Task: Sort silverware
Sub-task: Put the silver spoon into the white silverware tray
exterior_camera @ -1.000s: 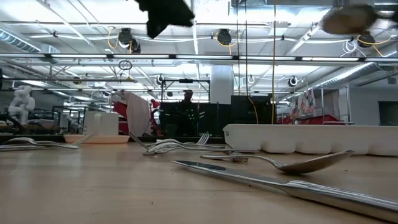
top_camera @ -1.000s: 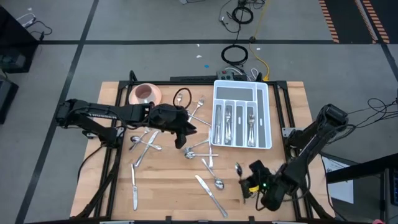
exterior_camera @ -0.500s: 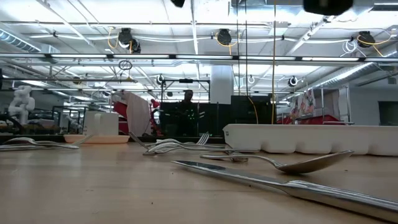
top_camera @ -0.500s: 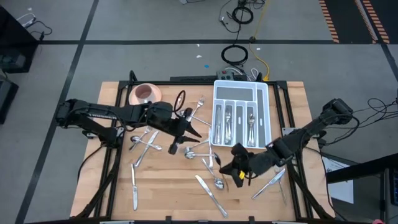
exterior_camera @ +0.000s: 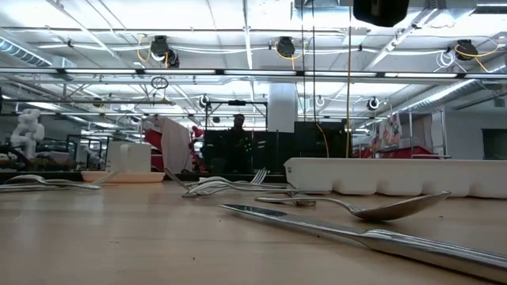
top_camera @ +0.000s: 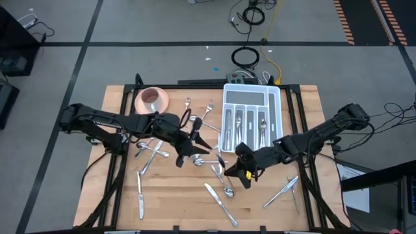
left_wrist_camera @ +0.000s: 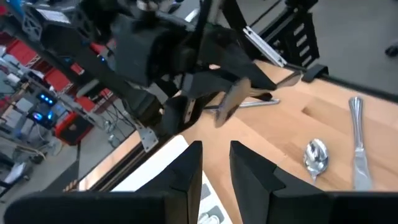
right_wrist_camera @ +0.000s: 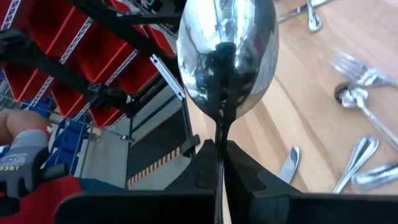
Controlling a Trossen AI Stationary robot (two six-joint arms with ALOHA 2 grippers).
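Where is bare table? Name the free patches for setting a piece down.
Free: the front strip between the lone knife at left and the long knife mid-table; also the table strip right of the white tray. Crowded: the silverware heap between the pink bowl and the tray.

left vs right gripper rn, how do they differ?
The right gripper is shut on a spoon; the left gripper is open and empty. The left hangs over loose silverware left of the white tray; the right is at the tray's lower-left corner in the high view. Both hang above the tabletop.
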